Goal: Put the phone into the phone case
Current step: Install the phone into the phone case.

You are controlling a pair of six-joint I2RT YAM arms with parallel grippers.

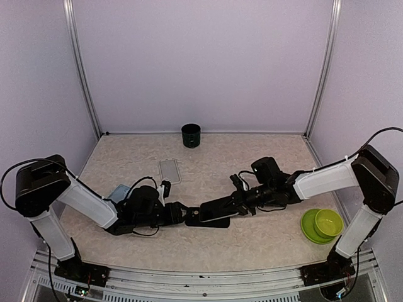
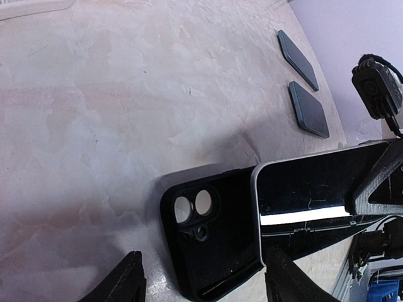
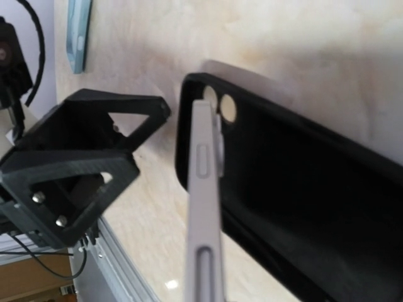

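Overhead; wrist close-ups on phone case

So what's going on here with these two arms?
The right gripper is clamped on a phone, holding it partly over the black phone case lying on the table. The left gripper is open, its fingers either side of the case's exposed end. The phone isn't seated in the case yet.

Left arm, right arm low, inward; left jaws apart, right jaws clamped.

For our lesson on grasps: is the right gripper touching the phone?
Touching. The left wrist view shows the right gripper clamped on the phone, one finger lying flat against its screen.
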